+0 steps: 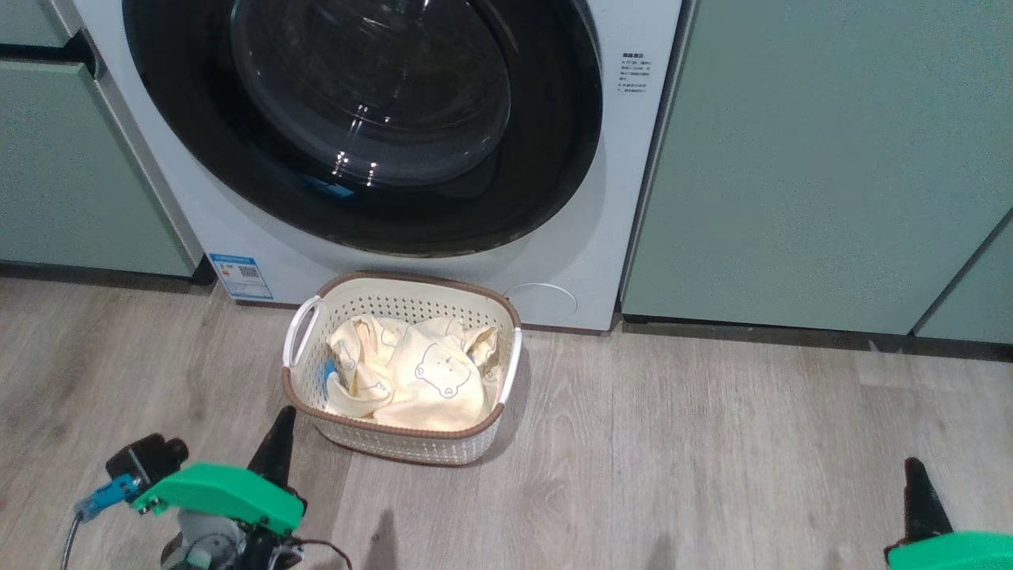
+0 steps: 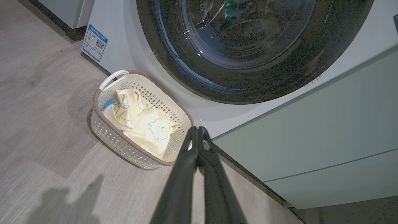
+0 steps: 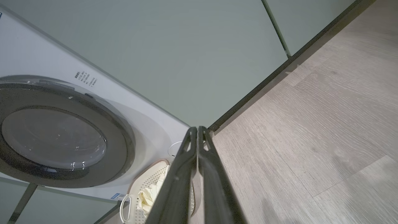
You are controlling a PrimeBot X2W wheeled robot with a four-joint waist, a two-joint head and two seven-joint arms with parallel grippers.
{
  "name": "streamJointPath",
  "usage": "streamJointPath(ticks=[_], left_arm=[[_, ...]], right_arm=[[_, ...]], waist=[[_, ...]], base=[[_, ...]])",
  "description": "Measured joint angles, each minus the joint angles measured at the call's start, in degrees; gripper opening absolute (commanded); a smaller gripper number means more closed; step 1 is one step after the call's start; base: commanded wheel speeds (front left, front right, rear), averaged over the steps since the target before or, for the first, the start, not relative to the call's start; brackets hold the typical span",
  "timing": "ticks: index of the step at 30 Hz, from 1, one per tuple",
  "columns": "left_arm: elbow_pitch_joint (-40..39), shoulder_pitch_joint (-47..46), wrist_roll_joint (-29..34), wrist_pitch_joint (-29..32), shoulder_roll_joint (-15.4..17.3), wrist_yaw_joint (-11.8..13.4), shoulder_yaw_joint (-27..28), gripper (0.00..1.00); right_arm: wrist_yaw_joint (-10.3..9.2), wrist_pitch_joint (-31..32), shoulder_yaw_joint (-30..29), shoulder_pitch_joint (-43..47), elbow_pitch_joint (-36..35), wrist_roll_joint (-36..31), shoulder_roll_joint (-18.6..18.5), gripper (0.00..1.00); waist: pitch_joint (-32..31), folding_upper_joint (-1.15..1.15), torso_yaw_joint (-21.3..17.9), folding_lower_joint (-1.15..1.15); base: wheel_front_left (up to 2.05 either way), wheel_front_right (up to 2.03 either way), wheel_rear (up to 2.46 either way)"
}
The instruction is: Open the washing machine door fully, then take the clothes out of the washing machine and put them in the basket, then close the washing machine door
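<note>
Clothes (image 1: 411,372) in basket (image 1: 396,445), door (image 1: 372,95) looks latched, so I'd just park left hand (image 1: 282,416) and right hand (image 1: 915,469), both pinched shut and empty, clear of it.

one washing machine (image 1: 554,261), one door (image 1: 372,87), one basket (image 1: 411,447), one heap of clothes (image 1: 419,372), one left gripper (image 1: 282,417), one right gripper (image 1: 914,469)

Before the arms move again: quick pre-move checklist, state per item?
1. washing machine door shut against the washing machine: ok, looks closed.
2. clothes inside the basket: ok.
3. Nothing left in the drum behind the glass: cannot tell.
4. left gripper shut and holding nothing: ok.
5. right gripper shut and holding nothing: ok.
</note>
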Motion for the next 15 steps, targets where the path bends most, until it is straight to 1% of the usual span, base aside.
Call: streamJointPath(ticks=[15], left_arm=[[-1.91, 0.02, -8.21, 2.49, -1.22, 0.00, 0.99, 0.00]], right_arm=[[-0.01, 2.49, -0.33, -0.64, -1.05, 9.54, 0.00, 0.00]], waist=[[0.07, 0.00, -0.07, 0.00]], base=[[0.00, 0.00, 0.00]])
